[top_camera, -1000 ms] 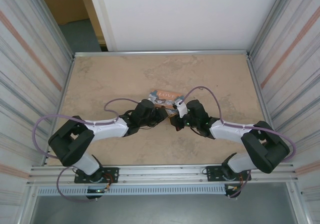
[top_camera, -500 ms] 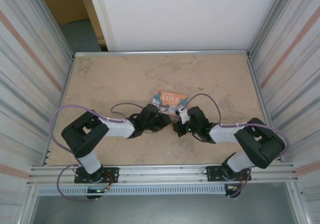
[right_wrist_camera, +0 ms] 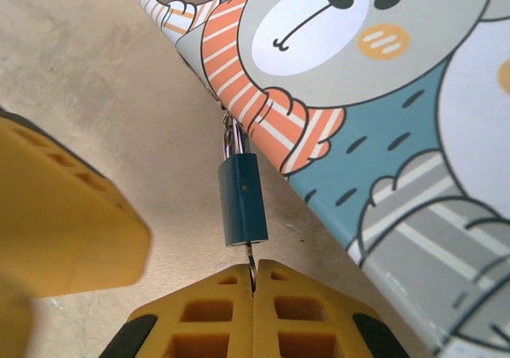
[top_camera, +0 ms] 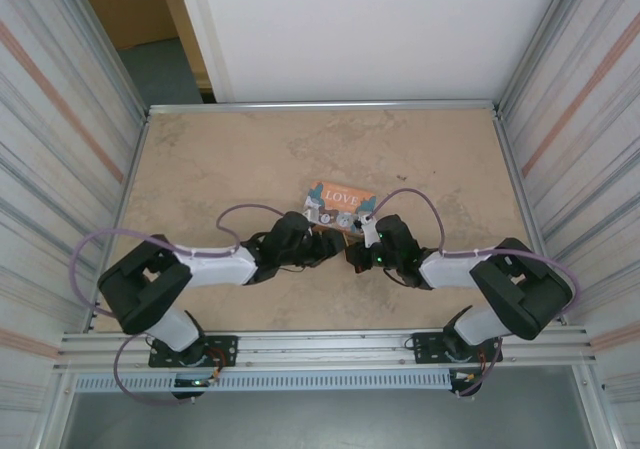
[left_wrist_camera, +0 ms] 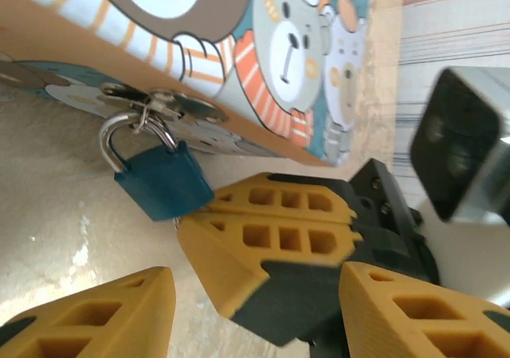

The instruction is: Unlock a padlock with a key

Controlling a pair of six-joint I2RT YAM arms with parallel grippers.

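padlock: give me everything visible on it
The padlock is tiny: blue matte block body, silvery shackle that looks closed, hooked through the metal latch at the edge of the tin. The body points away from the tin toward the right claw, shut on the thin key sticking out of its bottom end.

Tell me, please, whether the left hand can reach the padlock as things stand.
Probably yes: the left hand stands open with the padlock just ahead, its body bare. The right hand, shut on the key at its base, crowds that approach.
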